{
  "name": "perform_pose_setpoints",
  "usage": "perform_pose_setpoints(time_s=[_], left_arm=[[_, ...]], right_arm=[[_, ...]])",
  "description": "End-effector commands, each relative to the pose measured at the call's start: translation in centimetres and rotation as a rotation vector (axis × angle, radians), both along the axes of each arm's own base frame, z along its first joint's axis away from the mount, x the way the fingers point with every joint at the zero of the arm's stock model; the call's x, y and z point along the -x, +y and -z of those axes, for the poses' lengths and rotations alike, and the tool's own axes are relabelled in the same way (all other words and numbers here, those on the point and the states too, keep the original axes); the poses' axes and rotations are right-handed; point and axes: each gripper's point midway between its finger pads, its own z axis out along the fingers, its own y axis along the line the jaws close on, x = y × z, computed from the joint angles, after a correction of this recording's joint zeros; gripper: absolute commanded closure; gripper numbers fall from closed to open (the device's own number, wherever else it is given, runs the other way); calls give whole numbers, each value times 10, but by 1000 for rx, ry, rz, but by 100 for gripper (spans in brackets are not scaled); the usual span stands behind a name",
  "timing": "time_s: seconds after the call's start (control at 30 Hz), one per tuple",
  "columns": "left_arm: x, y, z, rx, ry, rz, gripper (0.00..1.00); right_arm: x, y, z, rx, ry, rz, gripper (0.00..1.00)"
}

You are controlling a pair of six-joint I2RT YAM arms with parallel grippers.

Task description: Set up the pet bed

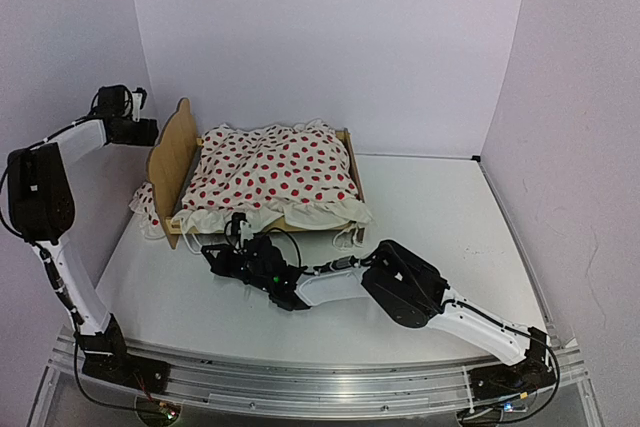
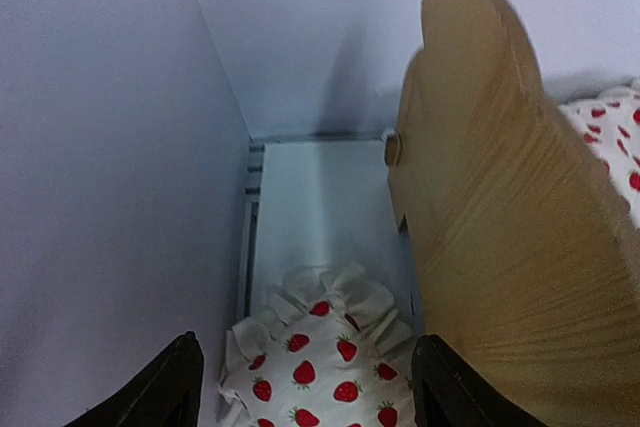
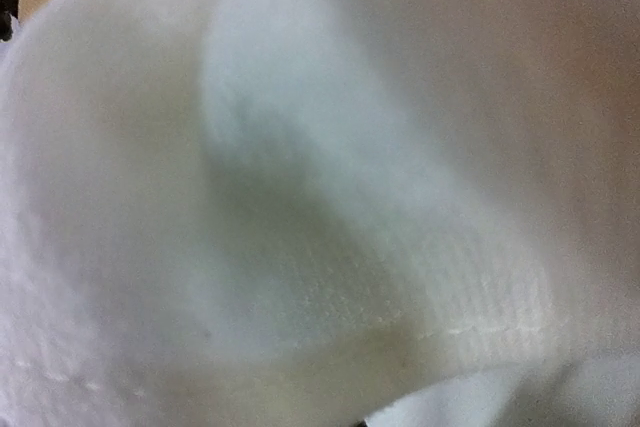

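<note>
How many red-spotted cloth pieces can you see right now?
2: a blanket spread over the bed, and a smaller piece behind its head end. Others may be hidden underneath.

Bright even light, soft shadows, right-wrist view blurred

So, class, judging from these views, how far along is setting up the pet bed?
Done: the blanket is spread across the pet bed. In hand: the right gripper is at the blanket's front ruffle, its camera filled with white fabric, grip unclear. Still to do: the small pillow lies outside the bed behind the headboard, below the open left gripper.
</note>
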Motion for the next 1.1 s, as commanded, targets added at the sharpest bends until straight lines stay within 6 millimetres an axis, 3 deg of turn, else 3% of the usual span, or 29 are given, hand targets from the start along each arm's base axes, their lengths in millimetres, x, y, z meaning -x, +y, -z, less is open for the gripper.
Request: perform_pose_setpoints(time_s=[0.0,0.17,0.4,0.63,0.73,0.83,0.97,1.07], left_arm=[[13,-22,27,21,63,123,29],[57,-63,53,52,113,269,33],[108,-108,63,97,157,393,33],[166,-170,66,191,205,541,33],[184,-179,69,240,219,561,33],[192,-173,71,249,228,518,33],[203,-164,49,298,193,420,46],[233,-173,33,436,193,388,52]], right_arm=[[-13,-15,11,86,25,26,100],[-11,-20,3,88,7,23,100],[-1,-28,-12,88,-15,-9,100],[16,-66,-30,106,-28,1,100],[24,-83,-29,133,-31,-1,100],[31,-93,-28,145,-30,-9,100],[34,-98,-28,146,-30,-12,100],[36,-99,-32,146,-40,-25,100]])
